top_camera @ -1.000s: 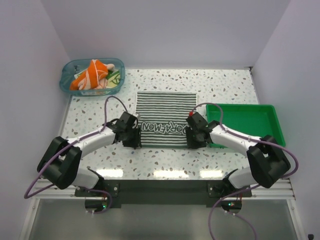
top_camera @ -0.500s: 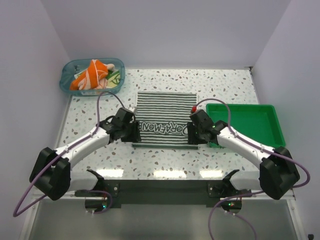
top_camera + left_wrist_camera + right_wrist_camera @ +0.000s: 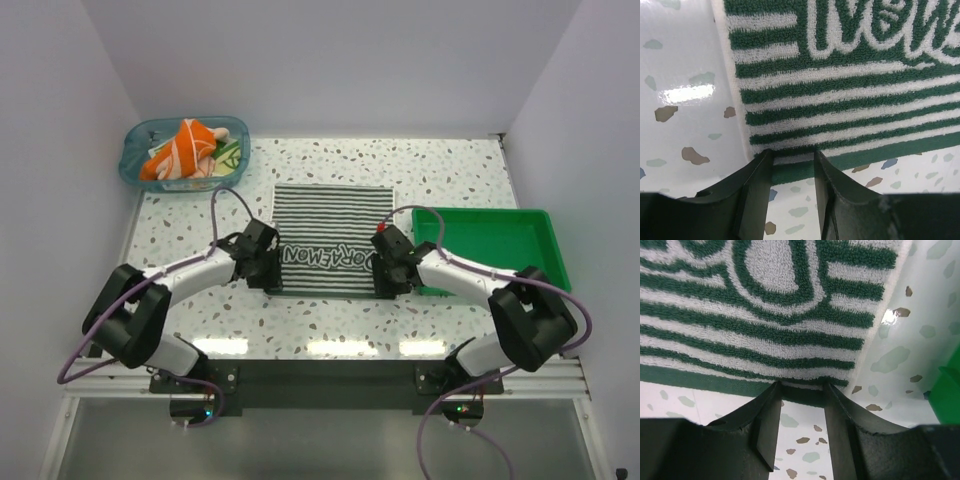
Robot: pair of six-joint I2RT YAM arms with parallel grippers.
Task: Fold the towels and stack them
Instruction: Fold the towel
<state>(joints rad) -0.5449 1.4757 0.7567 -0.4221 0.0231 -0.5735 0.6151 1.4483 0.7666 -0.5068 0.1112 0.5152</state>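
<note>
View from above: striped towel lies flat, left gripper and right gripper at its near corners. Only here do you see the orange towel in its bin. Left wrist view: jaws parted, straddling the hem, grasping nothing. Right wrist view: likewise, with the green tray alongside.
</note>
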